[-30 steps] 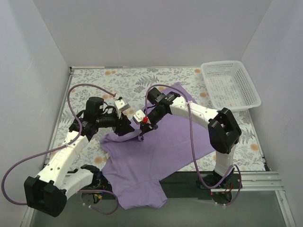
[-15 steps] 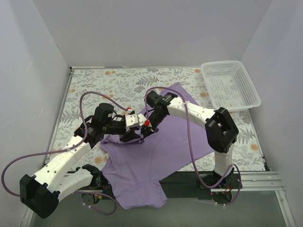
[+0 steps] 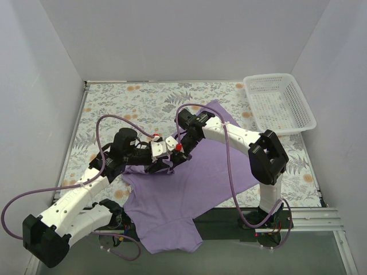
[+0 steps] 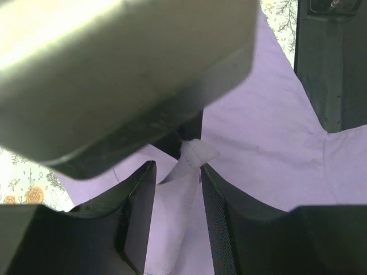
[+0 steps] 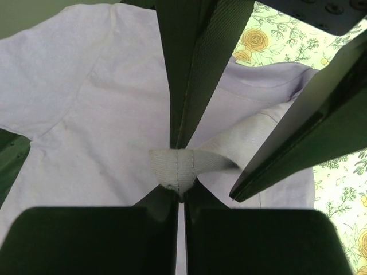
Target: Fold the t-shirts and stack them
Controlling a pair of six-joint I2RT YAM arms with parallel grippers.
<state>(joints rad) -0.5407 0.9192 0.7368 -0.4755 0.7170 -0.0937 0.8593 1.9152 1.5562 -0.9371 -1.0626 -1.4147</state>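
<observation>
The lavender t-shirt [image 3: 189,183] lies spread on the floral table, its lower part hanging over the near edge. My right gripper [image 3: 175,151] is shut on a stitched edge of the t-shirt [image 5: 178,166] and holds it pinched up off the cloth. My left gripper [image 3: 164,160] is right beside it, open, with its two fingers [image 4: 139,212] on either side of the raised strip of t-shirt [image 4: 183,189]. In the right wrist view the right gripper [image 5: 179,195] pinches the fold, and the left fingers [image 5: 195,63] stand just beyond it.
A white mesh basket [image 3: 279,103] stands at the back right of the floral table [image 3: 143,97]. Purple cables loop from both arms. The two grippers are nearly touching over the shirt's left part.
My left gripper has shifted a little and turned, close beside the right gripper, and now straddles the strip it holds. The right gripper has barely moved.
</observation>
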